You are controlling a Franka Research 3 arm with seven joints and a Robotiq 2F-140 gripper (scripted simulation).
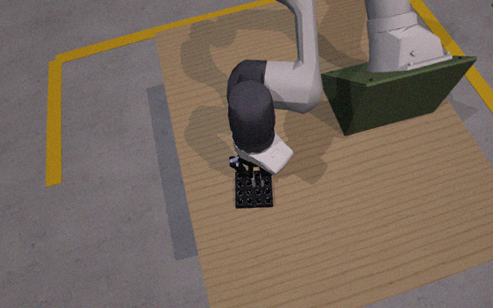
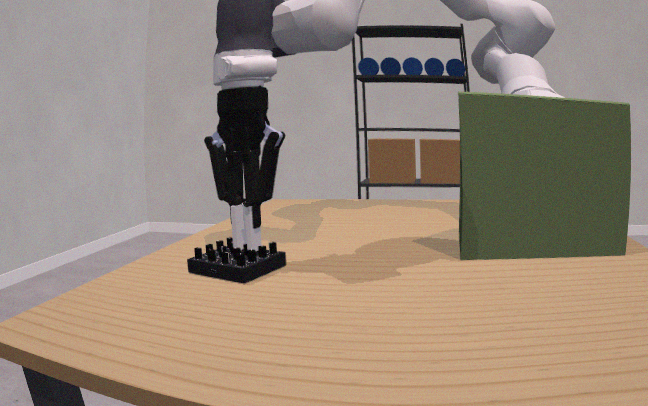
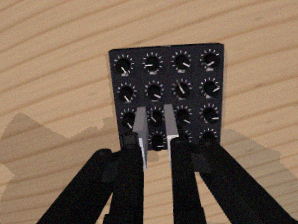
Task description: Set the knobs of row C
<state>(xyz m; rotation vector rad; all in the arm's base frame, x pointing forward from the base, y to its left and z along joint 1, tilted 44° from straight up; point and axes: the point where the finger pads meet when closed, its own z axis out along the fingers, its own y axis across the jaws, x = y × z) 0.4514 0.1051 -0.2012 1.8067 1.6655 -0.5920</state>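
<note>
The knob box [image 1: 254, 206] [image 2: 230, 275] [image 3: 138, 55] stands on the table, row A at the top in the wrist view. My gripper [image 1: 257, 184] [image 2: 247, 248] [image 3: 155, 118] is open a little, pointing down, one fingertip on each side of knob C2 [image 3: 156, 117]; a gap shows on both sides. The line on C2 points up-left. A1 [image 3: 123, 65] and C1 [image 3: 128, 118] point down-right. A2 [image 3: 152, 63] points left. A3 [image 3: 181, 61] and C3 [image 3: 183, 115] point down-right. A4 [image 3: 210, 60] seems to point down-left, C4 [image 3: 208, 114] right. Fingers partly hide row D.
Rows B and D are close around the fingertips, with knob B2 [image 3: 154, 91] just above them in the wrist view. The green arm stand [image 1: 388, 102] [image 2: 545, 180] is well to the right. The table's left edge lies left of the box in the top view.
</note>
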